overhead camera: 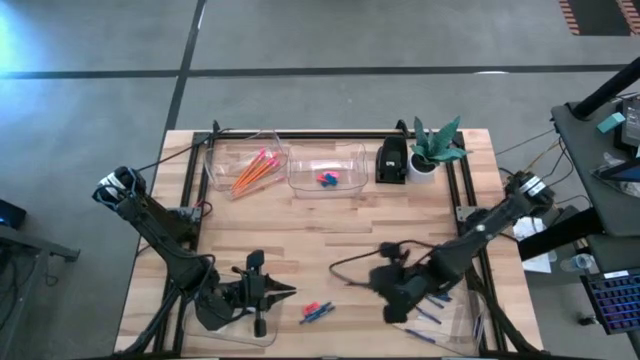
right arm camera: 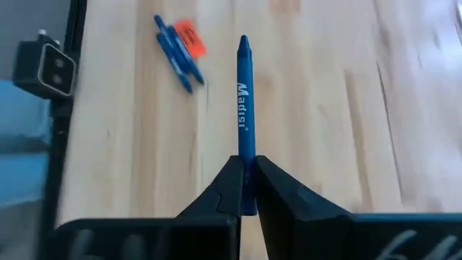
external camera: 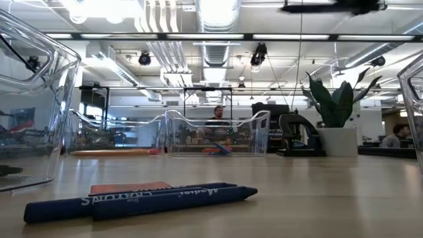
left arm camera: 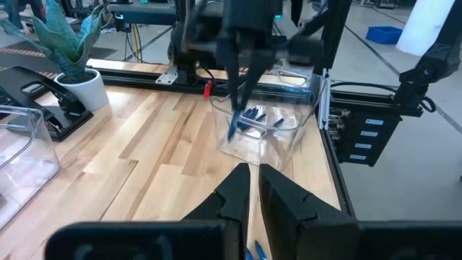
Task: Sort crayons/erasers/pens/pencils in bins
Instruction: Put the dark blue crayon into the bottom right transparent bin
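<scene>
Right wrist view: right fingers (right arm camera: 247, 189) grip blue crayon (right arm camera: 245, 108); left fingers (left arm camera: 251, 193) closed, empty | high view hides the crayon

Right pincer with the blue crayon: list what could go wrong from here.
1. The right pincer pinches the blue crayon only at its very end; most of it sticks out, so it may swing or slip.
2. Its bin of crayons sits at the table's edge; a careless drop might miss.

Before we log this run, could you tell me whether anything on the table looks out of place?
Only unfinished sorting: two blue crayons and a red eraser lie loose on the table, outside any bin. The right gripper is shut on another crayon.
</scene>
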